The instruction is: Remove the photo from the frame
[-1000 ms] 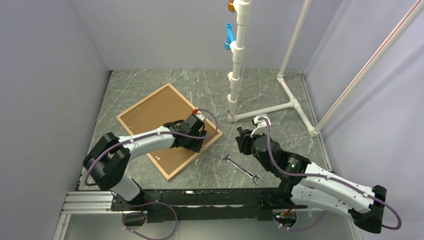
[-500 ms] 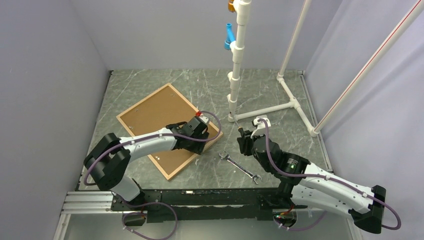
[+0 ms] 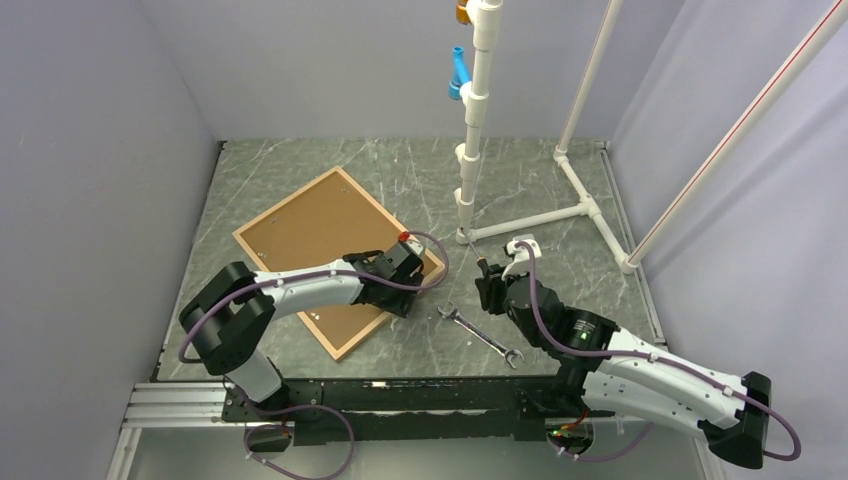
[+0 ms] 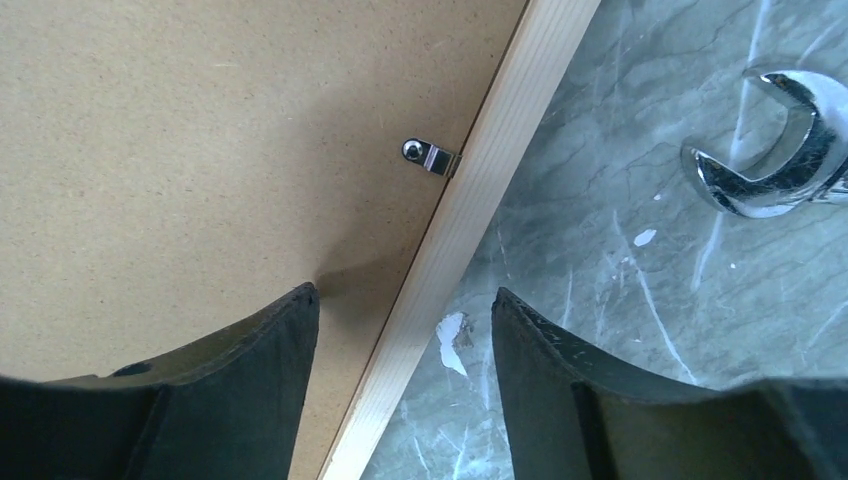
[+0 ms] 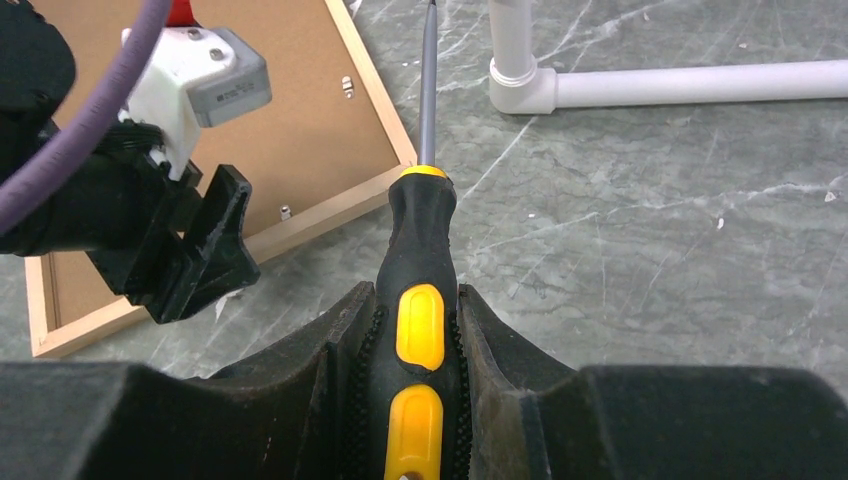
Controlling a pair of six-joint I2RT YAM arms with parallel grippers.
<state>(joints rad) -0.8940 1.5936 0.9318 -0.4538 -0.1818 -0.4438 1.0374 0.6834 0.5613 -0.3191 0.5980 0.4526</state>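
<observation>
Pale wood strips make up the frame (image 4: 470, 200), which lies face down and skewed on the grey-green marbled worktop (image 3: 420, 180), one corner turned toward the right arm. A plain brown backing board (image 3: 310, 235) fills the frame, so the photo is hidden from every view. A small metal clip (image 4: 430, 156) on the frame's inner edge reaches onto the board.

The left claw (image 4: 402, 300) is over the frame's near-right side, close to that right-hand corner. Its jaws are spread wide and hold nothing. One dark finger is above the board and the other above the bare worktop just outside the frame, with the wood strip running between them. Whether either fingertip touches the surface below cannot be told.

The right claw (image 5: 418, 295) is off the frame, beyond its right-hand corner and apart from it. It is clamped on the black and yellow handle of a screwdriver (image 5: 421, 230). The steel shaft points away from the arm and, in the wrist view, passes just beside that corner of the frame.

A shiny open-ended wrench (image 3: 482, 336) lies flat on the worktop near the same corner, on its near side and not touching the wood. A white pipe stand (image 3: 530, 218) rises farther out on the frame's right.
</observation>
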